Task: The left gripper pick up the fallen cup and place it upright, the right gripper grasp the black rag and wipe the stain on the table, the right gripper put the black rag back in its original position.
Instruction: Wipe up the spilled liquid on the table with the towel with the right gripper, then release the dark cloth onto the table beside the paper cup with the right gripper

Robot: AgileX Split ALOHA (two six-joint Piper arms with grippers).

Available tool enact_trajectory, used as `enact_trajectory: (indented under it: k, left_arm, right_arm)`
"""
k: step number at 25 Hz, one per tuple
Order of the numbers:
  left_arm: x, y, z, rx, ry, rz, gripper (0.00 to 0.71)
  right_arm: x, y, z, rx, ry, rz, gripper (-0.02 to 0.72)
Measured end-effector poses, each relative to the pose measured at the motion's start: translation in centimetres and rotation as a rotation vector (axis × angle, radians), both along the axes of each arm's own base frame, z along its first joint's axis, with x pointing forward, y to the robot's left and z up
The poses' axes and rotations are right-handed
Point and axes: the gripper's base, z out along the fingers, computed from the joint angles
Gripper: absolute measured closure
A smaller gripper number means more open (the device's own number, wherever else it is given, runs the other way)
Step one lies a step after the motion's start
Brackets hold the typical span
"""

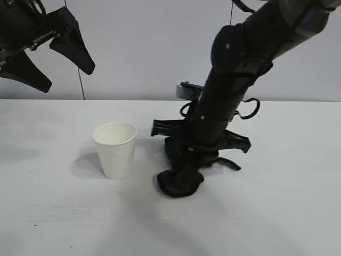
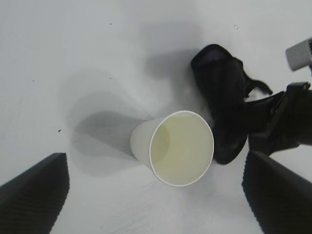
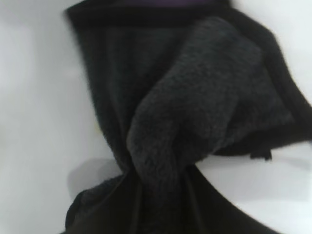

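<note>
At the far left of the exterior view the left pincer [image 1: 45, 56] hangs high above the surface [image 1: 48, 213], its two wedge fingers spread wide with nothing between them. Its part looks finished: the cup [image 1: 115, 150] stands upright, mouth up, left of centre on the surface, and the left wrist view looks down into its open rim from between the two parted fingertips.

Just right of the cup lies the black rag [image 1: 180, 178], bunched and pressed onto the surface, close beside the cup but not touching it. The right pincer [image 1: 200, 154] is down on it, the arm leaning in from the upper right; its fingers are closed on the cloth (the right wrist view shows the fabric gathered to a pinched waist at the fingertips). The stain is not visible in any view; I judge it either lies under the rag or is already wiped, and cannot tell which. So the wiping seems to be under way, and what remains is finishing it and carrying the rag to its resting place.
</note>
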Motion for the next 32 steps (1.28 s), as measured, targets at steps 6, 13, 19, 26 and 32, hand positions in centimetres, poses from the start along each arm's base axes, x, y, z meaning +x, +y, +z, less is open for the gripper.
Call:
enact_trajectory:
  k: [6, 13, 19, 26, 32]
  left_arm:
    - [0.0, 0.0, 0.0, 0.000, 0.000, 0.000, 0.016]
    - [0.0, 0.0, 0.0, 0.000, 0.000, 0.000, 0.016]
    - [0.0, 0.0, 0.0, 0.000, 0.000, 0.000, 0.016]
    - [0.0, 0.0, 0.0, 0.000, -0.002, 0.001, 0.016]
    - [0.0, 0.0, 0.0, 0.000, -0.003, 0.002, 0.016]
  right_arm:
    - [0.1, 0.2, -0.2, 0.012, -0.015, -0.019, 0.591]
    - [1.3, -1.1, -0.5, 0.031, -0.021, -0.107, 0.591]
    - [3.4, -6.7, 0.3, -0.029, -0.020, -0.191, 0.591]
    - [2.3, -10.9, 2.3, -0.122, 0.032, -0.169, 0.591]
    - [0.4, -11.5, 5.2, -0.143, 0.023, -0.135, 0.523]
